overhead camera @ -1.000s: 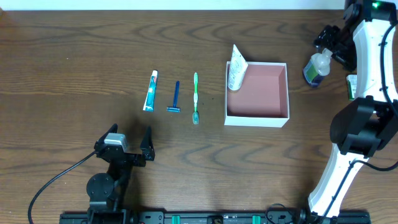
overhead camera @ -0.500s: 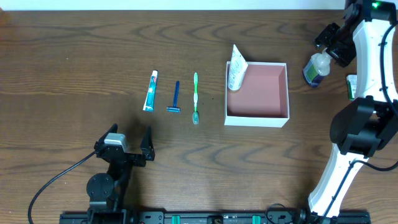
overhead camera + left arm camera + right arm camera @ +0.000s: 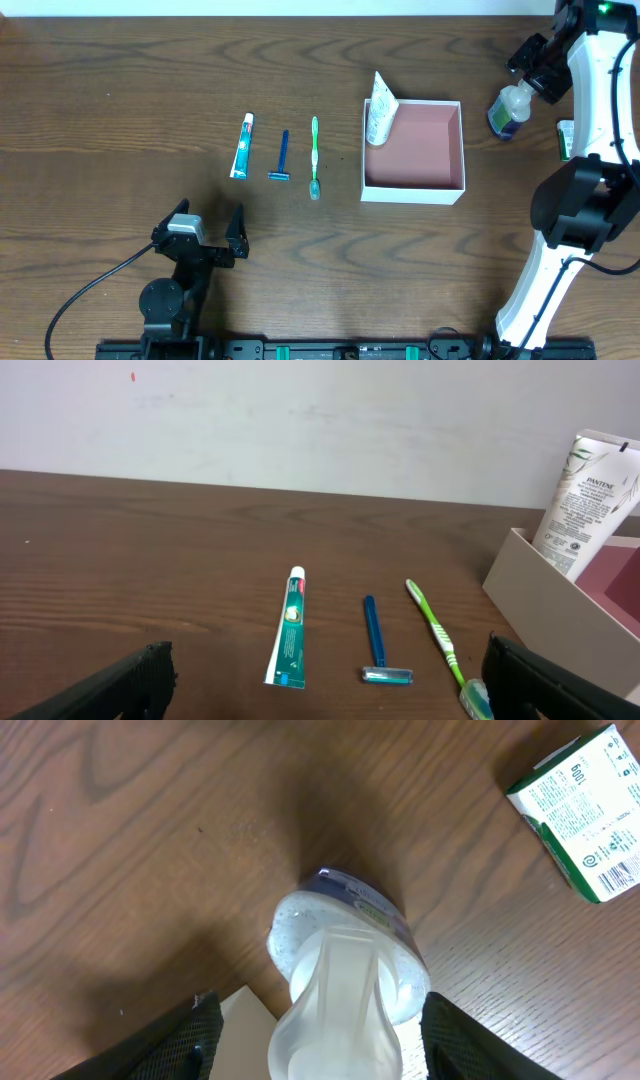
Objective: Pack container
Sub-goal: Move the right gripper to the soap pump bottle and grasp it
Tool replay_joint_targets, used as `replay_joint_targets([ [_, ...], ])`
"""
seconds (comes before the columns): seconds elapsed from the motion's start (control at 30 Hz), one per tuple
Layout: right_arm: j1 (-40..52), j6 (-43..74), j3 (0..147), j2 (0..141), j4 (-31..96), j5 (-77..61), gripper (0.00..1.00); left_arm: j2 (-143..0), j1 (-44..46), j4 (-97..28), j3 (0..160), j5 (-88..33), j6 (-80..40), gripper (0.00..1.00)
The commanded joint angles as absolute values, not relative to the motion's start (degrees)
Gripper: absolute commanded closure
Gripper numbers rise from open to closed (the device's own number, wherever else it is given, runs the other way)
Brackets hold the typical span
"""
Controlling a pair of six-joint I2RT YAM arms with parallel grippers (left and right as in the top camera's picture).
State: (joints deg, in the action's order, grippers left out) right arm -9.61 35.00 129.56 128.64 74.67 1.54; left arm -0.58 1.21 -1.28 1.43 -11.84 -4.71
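Note:
The container [image 3: 413, 190], a shallow white-walled box with a pink inside, sits right of centre; its wall also shows in the left wrist view [image 3: 540, 585]. A white tube [image 3: 379, 110] leans in its far-left corner and shows in the left wrist view [image 3: 590, 495]. A toothpaste tube [image 3: 242, 146], a blue razor [image 3: 282, 157] and a green toothbrush [image 3: 314, 157] lie in a row to its left. My right gripper [image 3: 530, 60] is open, with its fingers [image 3: 185, 1040] on either side of a clear pump bottle's [image 3: 350, 980] top. My left gripper [image 3: 205, 240] is open and empty near the front.
The pump bottle [image 3: 508, 108] stands just right of the container. A small green-and-white box [image 3: 566, 140] lies further right, also in the right wrist view [image 3: 590, 810]. The right arm's white body stands along the right edge.
My right gripper has shifted slightly towards the far side over the pump bottle. The left arm and the objects have not moved.

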Motion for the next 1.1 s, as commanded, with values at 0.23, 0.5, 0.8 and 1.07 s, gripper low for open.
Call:
replay_joint_targets([
  [0.23, -9.5, 35.3, 128.6, 128.7, 73.6, 3.0, 0.35, -0.2, 1.0, -2.9, 0.2, -12.6, -4.8, 0.02],
  [0.5, -9.5, 35.3, 127.0, 128.7, 73.1, 3.0, 0.36, -0.3, 1.0, -2.9, 0.2, -12.6, -4.8, 0.02],
  [0.8, -9.5, 35.1, 127.0, 128.7, 73.0, 3.0, 0.52, -0.2, 1.0, -2.9, 0.2, -12.6, -4.8, 0.02],
  [1.07, -9.5, 35.1, 127.2, 128.3, 73.9, 2.3, 0.63, -0.2, 1.0, -2.9, 0.2, -12.6, -4.8, 0.02],
])
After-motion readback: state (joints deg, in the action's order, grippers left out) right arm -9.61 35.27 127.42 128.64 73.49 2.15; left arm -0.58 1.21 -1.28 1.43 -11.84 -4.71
